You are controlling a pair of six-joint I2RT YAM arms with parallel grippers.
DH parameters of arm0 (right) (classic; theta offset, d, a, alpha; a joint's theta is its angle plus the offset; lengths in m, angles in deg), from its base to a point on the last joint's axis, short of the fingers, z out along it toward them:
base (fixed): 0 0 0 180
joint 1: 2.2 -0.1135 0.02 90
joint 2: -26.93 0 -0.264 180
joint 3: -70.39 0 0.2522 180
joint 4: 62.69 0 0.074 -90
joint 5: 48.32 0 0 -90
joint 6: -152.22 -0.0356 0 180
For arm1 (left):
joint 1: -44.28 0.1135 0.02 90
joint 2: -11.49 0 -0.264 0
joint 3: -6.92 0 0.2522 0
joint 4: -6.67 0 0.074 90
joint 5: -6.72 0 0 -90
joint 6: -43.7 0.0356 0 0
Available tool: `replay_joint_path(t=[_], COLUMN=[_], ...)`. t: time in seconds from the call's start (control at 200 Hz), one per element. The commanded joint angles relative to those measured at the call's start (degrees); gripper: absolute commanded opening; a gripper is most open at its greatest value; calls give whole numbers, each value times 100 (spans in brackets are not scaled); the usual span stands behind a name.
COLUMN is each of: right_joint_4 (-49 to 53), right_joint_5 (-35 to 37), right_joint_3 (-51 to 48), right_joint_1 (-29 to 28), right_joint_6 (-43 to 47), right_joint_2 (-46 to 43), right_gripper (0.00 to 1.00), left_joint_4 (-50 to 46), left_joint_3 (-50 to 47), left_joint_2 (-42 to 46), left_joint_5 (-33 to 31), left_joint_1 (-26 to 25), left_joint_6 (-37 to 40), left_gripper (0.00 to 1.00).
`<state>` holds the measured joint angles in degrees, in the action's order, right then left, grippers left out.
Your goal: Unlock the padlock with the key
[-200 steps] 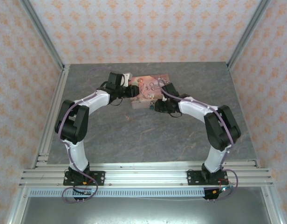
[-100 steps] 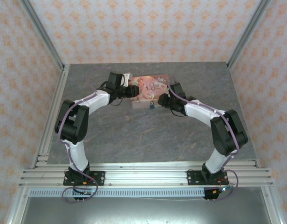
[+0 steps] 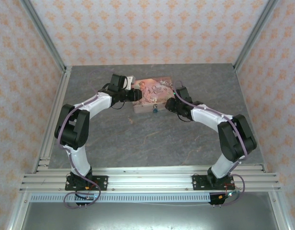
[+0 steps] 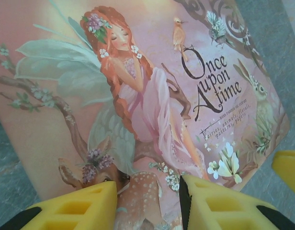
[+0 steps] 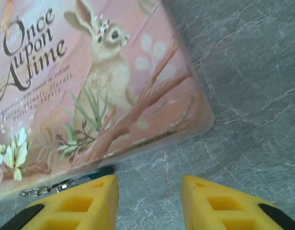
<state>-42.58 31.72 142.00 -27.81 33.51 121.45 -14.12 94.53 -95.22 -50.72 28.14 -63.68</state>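
Observation:
The padlock (image 3: 155,110) is a tiny teal speck at the front edge of the pink illustrated box (image 3: 153,92). In the right wrist view a sliver of the teal padlock (image 5: 96,175) peeks out under the box's front rim, beside a small metal hasp (image 5: 42,189). My right gripper (image 5: 148,201) is open over bare table just right of the lock, near the box's front right corner. My left gripper (image 4: 148,206) is open, with its yellow fingers (image 4: 75,208) over the lid of the pink box (image 4: 138,96). The key is hidden.
The grey marbled table (image 3: 138,139) lies open in front of the box. A yellow finger of the right gripper (image 4: 287,165) shows at the edge of the left wrist view. Patterned walls and metal posts enclose the table on three sides.
My right gripper has drawn back from the padlock, moving right and away toward the box's right end. The left arm has barely moved.

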Motion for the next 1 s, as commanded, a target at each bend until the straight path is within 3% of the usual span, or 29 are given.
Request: replay_joint_path(t=[0.0,0.16,0.48,0.716,0.996], right_joint_4=[-86,-9,-589,-1201,-885], right_joint_5=[331,496,1172,1462,1986], right_joint_3=[-144,-197,-406,-270,438], right_joint_1=[21,-184,-1429,-1600,-1702], right_joint_6=[-78,170,-46,-341,-201], right_joint_2=[-295,-422,58,783,1384], right_gripper=[39,43,50,50,50], left_joint_4=[-615,-686,-661,-590,-513], left_joint_3=[14,36,-79,-226,-373], left_joint_2=[199,230,195,178,169], left_joint_5=[-195,-197,-197,-223,-302], left_joint_1=[40,41,38,37,41], left_joint_6=[200,218,192,183,195], left_gripper=[40,40,40,40,40])
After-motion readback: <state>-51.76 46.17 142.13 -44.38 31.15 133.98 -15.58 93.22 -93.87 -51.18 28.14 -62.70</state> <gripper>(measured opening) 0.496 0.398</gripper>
